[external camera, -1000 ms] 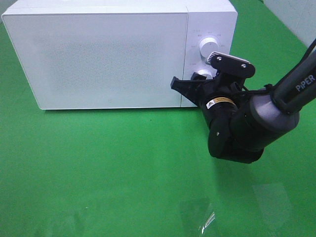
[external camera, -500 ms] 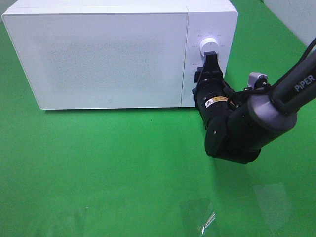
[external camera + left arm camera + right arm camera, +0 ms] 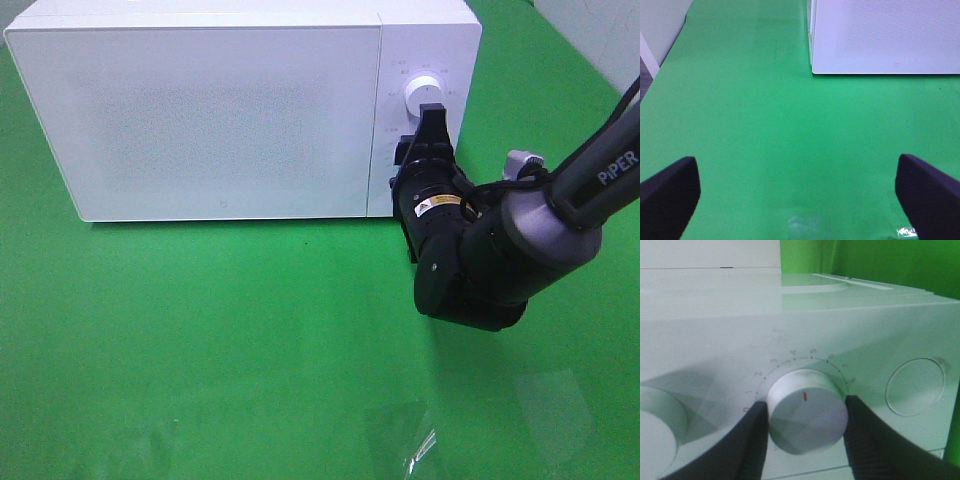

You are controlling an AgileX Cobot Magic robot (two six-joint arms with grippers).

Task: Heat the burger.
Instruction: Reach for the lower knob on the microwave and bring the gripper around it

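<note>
The burger is hidden; no view shows it. The white microwave (image 3: 220, 110) stands at the back of the green table with its door closed. My right gripper (image 3: 430, 125) is at the control panel, just below the upper knob (image 3: 420, 95). In the right wrist view my right gripper (image 3: 807, 407) is shut on the numbered dial knob (image 3: 807, 412), one black finger (image 3: 752, 440) pressing each side, and the red mark points up. My left gripper (image 3: 797, 200) hovers open over bare green cloth, with nothing between its fingers (image 3: 667, 195).
A second knob (image 3: 652, 427) and a round button (image 3: 915, 385) flank the gripped dial. The microwave's corner (image 3: 885, 35) shows ahead of the left gripper. A scrap of clear film (image 3: 415, 445) lies on the cloth near the front edge.
My right gripper has rolled about a quarter turn at the dial, from lying sideways to standing on edge. Over the last half second it has barely moved. The left gripper stays open.
</note>
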